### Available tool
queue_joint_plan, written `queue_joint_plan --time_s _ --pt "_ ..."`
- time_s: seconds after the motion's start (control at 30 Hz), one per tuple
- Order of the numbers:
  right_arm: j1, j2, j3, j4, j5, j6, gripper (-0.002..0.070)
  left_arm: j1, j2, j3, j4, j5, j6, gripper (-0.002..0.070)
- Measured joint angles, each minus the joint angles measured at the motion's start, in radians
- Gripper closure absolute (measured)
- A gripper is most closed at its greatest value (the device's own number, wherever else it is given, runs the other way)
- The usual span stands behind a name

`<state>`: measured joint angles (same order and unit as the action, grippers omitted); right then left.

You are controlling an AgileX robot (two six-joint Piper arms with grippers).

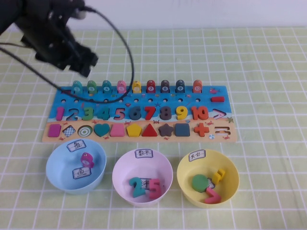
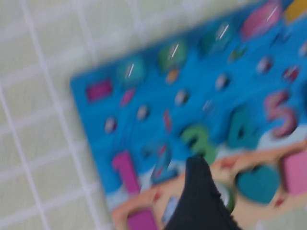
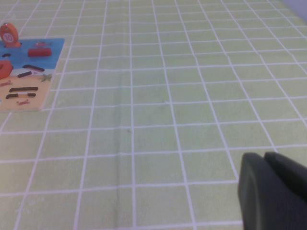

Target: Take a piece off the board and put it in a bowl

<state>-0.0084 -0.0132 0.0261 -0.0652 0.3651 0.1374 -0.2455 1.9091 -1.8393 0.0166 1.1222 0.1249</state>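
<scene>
Overhead, the board point(image 1: 139, 115) lies mid-table with the blue bowl point(image 1: 60, 175) just near its left end. The left gripper point(image 1: 81, 62) hangs open above the board's far-left corner, close to the green piece point(image 1: 91, 86) standing in the far row. The right gripper point(image 3: 273, 191) shows only in its wrist view, over bare cloth right of the board; it is closed.

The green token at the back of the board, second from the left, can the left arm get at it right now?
Probably yes. The left gripper hovers open just behind the green token, nothing between them. Teal neighbours crowd it. The right gripper sits far off.
</scene>
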Motion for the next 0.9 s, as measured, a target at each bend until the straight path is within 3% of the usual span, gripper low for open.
queue_joint_plan --time_s 0.23,0.6,0.9 --pt "0.0 0.0 0.0 0.0 0.0 0.0 0.0694 -0.064 0.108 -0.177 0.036 0.059 -0.008 0.0258" --pt "0.0 0.0 0.0 0.0 0.0 0.0 0.0694 -0.065 0.18 -0.204 0.089 0.084 -0.05 0.0258" --pt "0.0 0.0 0.0 0.0 0.0 0.0 0.0694 -0.065 0.185 -0.204 0.08 -0.022 -0.096 0.0258"
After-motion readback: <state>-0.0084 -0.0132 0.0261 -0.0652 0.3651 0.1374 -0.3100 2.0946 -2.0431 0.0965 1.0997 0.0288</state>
